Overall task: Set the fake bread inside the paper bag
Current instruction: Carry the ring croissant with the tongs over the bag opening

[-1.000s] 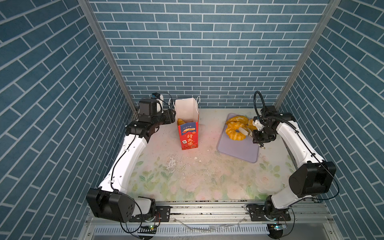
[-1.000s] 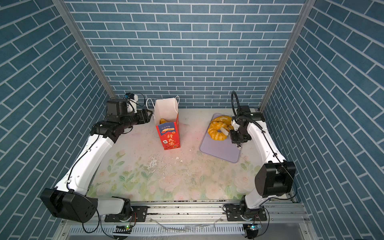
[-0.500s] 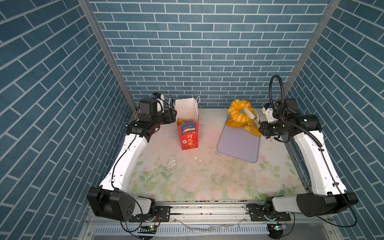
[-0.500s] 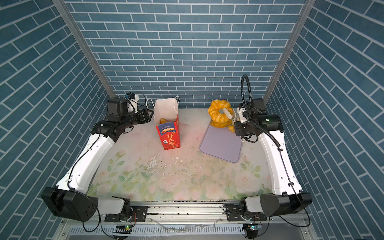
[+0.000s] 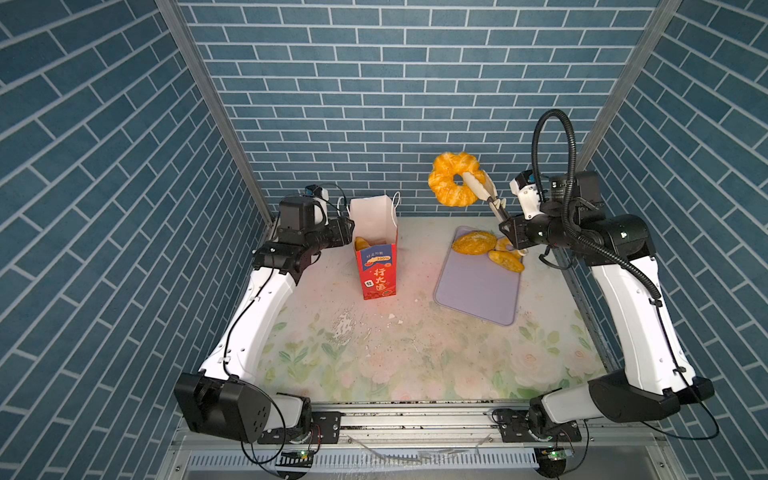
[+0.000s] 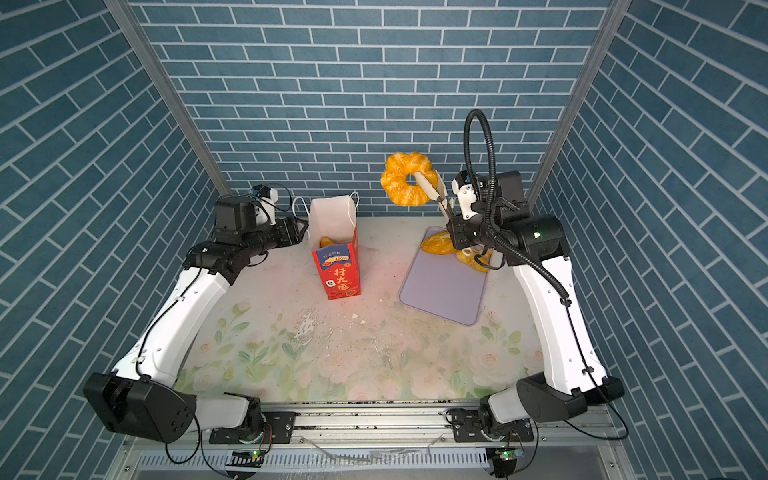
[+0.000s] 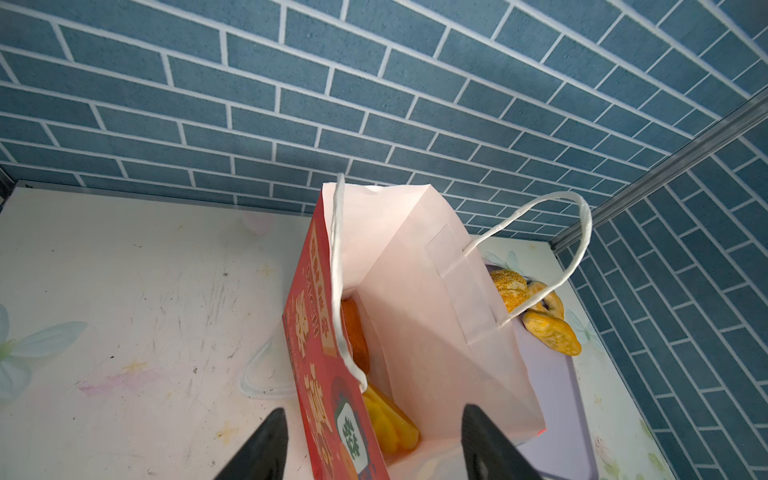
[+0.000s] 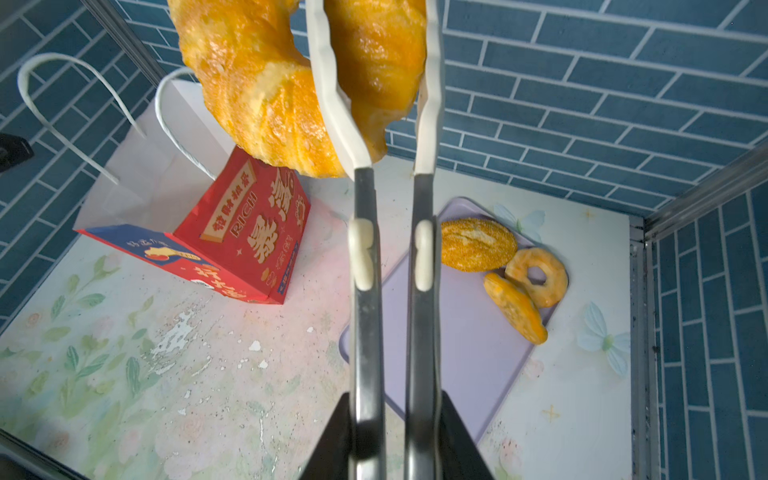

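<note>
R gripper is clamped on the metal arms of a pair of tongs, jaws close together w/ the arms squeezed between them. The tongs' white tips pinch one side of a big glossy ring pastry and hold it up in the air in both top views, above the far end of the lilac tray and off to the right of the paper bag, not over its mouth. On the tray's far end lie 3 more pcs of fake bread: an oval loaf, a small ring doughnut just beside it, and a flat oval piece against the doughnut. The bag stands upright on the floral table, left of the tray and apart from it, mouth open, white cord handles up. At least 2 pcs sit inside it, a yellow one and an orange-brown one. L gripper is in the air left of the bag, fingers apart and pointing toward it, nothing between them.
</note>
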You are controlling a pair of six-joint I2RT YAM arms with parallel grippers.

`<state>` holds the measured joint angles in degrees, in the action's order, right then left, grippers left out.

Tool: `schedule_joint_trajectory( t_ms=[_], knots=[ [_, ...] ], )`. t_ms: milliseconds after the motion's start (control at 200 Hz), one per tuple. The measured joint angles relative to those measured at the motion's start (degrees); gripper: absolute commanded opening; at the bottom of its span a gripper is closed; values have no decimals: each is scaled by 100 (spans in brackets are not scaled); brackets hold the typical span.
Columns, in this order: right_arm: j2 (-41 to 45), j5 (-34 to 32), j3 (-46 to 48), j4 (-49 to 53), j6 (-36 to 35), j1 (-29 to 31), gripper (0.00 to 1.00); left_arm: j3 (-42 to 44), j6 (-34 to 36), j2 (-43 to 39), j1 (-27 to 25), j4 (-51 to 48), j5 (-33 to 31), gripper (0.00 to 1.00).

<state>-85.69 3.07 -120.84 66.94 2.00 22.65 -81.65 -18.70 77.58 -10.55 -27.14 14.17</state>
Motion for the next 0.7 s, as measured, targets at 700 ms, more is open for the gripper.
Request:
schedule_joint_trajectory(
  t_ms=[700],
  knots=[
    [-2022, -125, -2621, 105, -1003, 1690, 5, -426, -33, 605, 2, -2, -133, 67]
  ],
)
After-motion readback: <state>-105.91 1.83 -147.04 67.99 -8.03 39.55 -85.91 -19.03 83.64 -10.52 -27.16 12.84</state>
